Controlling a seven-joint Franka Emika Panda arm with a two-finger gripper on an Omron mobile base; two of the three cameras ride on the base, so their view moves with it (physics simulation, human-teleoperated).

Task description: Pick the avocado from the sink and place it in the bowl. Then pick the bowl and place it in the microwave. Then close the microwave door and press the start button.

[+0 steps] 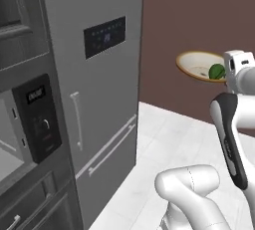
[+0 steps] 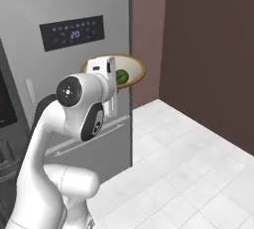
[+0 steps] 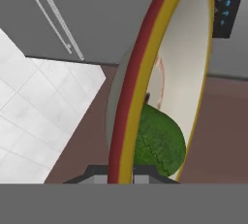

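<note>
The tan-rimmed bowl (image 1: 195, 65) hangs in the air, level, with the dark-green avocado (image 1: 216, 71) lying in it. My gripper (image 1: 226, 74) is shut on the bowl's near rim. In the right base view the bowl (image 2: 135, 69) and avocado (image 2: 121, 77) show behind my hand, and the gripper (image 2: 114, 80) clamps the rim. In the hand view the bowl's rim (image 3: 140, 82) runs up from between my gripper's (image 3: 121, 173) fingers, with the avocado (image 3: 160, 143) just past it. The microwave (image 1: 10, 144), with its black control panel (image 1: 37, 119), is at far left. The sink and the microwave door are out of view.
A tall grey fridge (image 1: 99, 99) with a dark display (image 2: 72, 33) stands between the microwave and the bowl. A brown wall (image 1: 199, 20) lies behind. White tiled floor (image 2: 188, 163) spreads to the right. My own arm (image 2: 74, 109) covers part of the fridge front.
</note>
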